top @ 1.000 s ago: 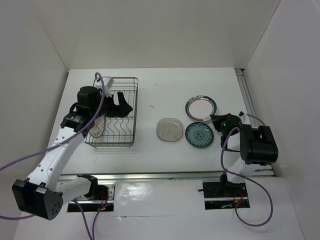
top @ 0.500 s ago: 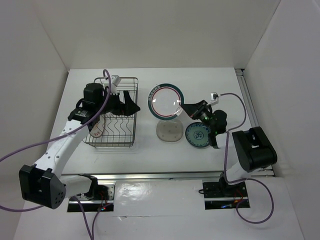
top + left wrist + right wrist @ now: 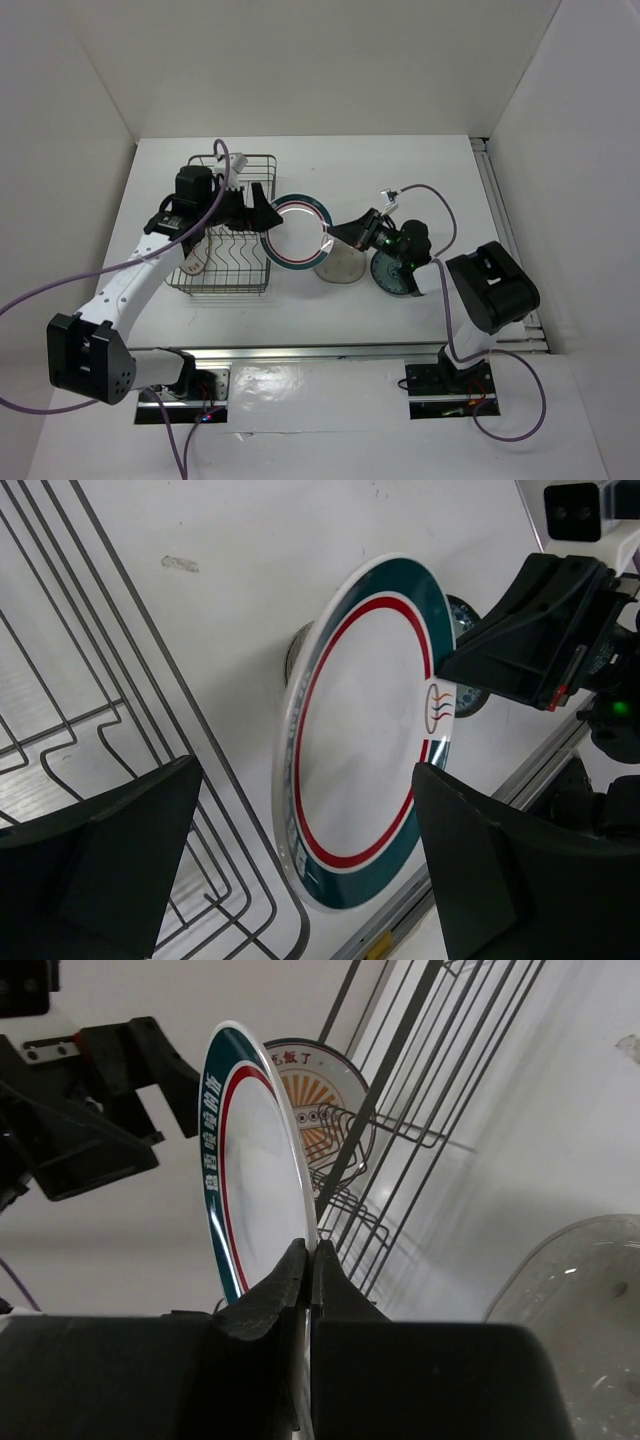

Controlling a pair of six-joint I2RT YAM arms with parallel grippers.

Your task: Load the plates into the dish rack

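Observation:
My right gripper (image 3: 330,236) is shut on the rim of the white plate with the dark rim band (image 3: 299,232) and holds it upright in the air just right of the dish rack (image 3: 225,290). In the right wrist view the jaws (image 3: 308,1252) pinch the plate's edge (image 3: 250,1160). My left gripper (image 3: 265,212) is open at the rack's right side, and the plate (image 3: 365,730) shows between its wide-open fingers (image 3: 100,870). The orange sunburst plate (image 3: 195,262) stands in the rack. The translucent plate (image 3: 342,266) and the teal plate (image 3: 392,276) lie on the table, partly hidden.
The rack's wires (image 3: 239,799) run just left of the held plate. The sunburst plate (image 3: 312,1090) leans in the rack's dividers behind it. White walls enclose the table on three sides. A metal rail (image 3: 495,190) runs along the right edge.
My right gripper has lifted the dark-rimmed plate off the table and carried it left, up to the rack. My left gripper has shifted right towards the plate and stayed open.

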